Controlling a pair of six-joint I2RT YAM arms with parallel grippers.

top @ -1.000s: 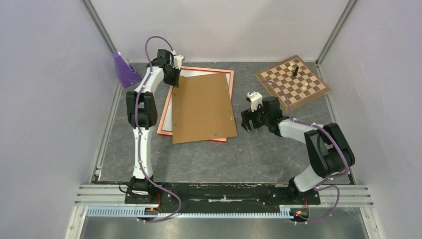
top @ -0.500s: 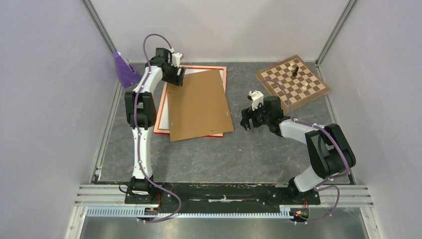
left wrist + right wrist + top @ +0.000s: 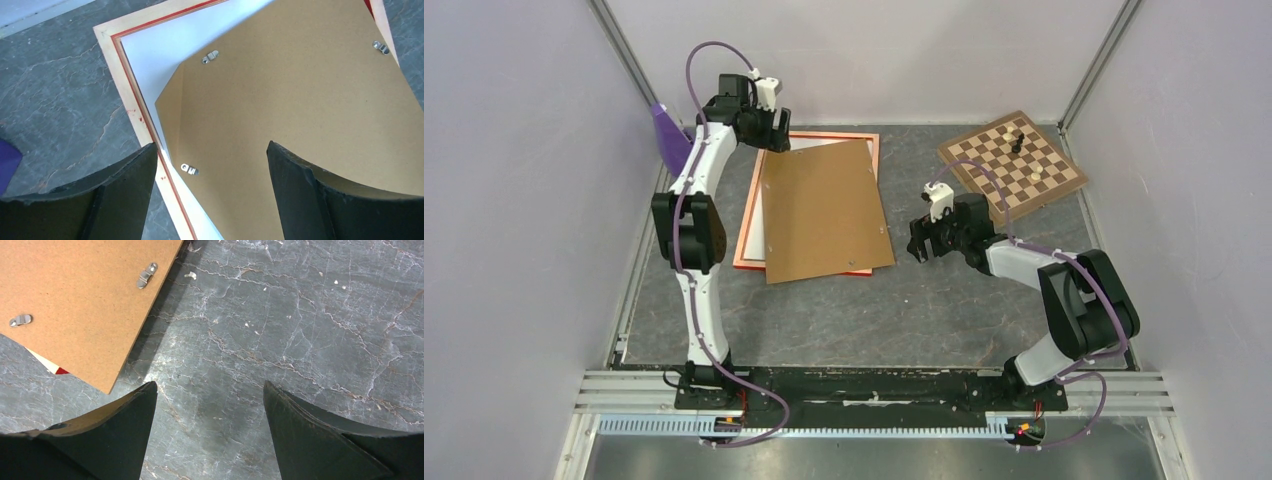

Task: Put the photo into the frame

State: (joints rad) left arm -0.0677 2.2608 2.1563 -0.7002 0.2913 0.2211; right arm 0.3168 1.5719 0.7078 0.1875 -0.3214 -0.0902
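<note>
The orange-red frame (image 3: pixel 746 240) lies face down on the table's far left. Inside it shows the photo (image 3: pixel 756 222) as a plain white back; its picture side is hidden. A brown backing board (image 3: pixel 824 210) with small clips lies skewed on top and covers most of both. My left gripper (image 3: pixel 769 135) hangs open above the frame's far left corner, holding nothing. The left wrist view shows the frame's pale edge (image 3: pixel 107 47), the photo's white back (image 3: pixel 160 45) and the board (image 3: pixel 300 100) below the left gripper (image 3: pixel 212 152). My right gripper (image 3: pixel 921 245) stands open over bare table beside the board's right edge.
A chessboard (image 3: pixel 1012 163) with a few pieces sits at the back right. A purple object (image 3: pixel 667 135) stands by the left wall behind the left arm. In the right wrist view the board's near corner (image 3: pixel 75 300) lies left of the right gripper (image 3: pixel 210 390).
The frame, photo and board slid left and turned a little. Then my left gripper opened, let go at the far corner and rose. The right arm barely moved.
</note>
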